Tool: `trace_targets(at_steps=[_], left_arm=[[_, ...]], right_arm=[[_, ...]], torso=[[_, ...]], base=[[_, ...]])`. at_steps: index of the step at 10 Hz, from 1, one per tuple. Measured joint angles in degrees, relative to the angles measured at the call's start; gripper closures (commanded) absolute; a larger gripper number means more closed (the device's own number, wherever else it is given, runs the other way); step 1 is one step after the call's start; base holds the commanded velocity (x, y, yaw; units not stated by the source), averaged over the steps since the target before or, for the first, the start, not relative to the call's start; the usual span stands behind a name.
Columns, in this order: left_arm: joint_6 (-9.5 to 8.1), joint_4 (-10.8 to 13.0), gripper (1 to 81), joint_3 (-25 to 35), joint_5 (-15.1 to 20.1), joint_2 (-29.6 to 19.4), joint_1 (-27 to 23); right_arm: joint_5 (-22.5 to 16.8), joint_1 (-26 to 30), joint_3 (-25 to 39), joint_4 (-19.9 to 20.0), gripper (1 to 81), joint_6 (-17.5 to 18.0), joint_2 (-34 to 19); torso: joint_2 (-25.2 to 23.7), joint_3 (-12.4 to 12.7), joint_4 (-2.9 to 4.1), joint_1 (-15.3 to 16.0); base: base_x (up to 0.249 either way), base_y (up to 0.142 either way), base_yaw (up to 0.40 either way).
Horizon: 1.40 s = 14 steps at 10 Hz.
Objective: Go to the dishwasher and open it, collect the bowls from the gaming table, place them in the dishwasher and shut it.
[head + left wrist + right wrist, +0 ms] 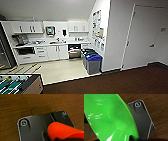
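Observation:
The dishwasher (74,52) sits under the counter of the kitchenette at the far wall, and its dark inside shows, so it stands open. A bright green bowl (109,117) hangs close to the right wrist camera above the dark wood floor, with my right gripper shut on its rim. In the left wrist view an orange bowl (62,131) juts out over the same brown floor, held in my left gripper. The gaming table is at the near left.
A table-football table (17,85) with a green field stands at the near left. Grey bins with blue and green lids (93,62) stand beside the white wall corner (110,37). The kitchenette's pale floor (60,70) lies ahead. A white door (145,37) is at the right.

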Motion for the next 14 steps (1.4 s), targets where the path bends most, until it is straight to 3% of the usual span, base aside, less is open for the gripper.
trace_targets(at_steps=[14], left_arm=[[0.00, 0.0, 81.1, 0.1, 0.0, 0.1, 0.0]], right_arm=[[-0.1, 0.0, 0.0, 0.0, 81.1, 0.0, 0.0]], torso=[[0.0, 0.0, 0.00, 0.0]], base=[[0.151, 0.000, 0.000]])
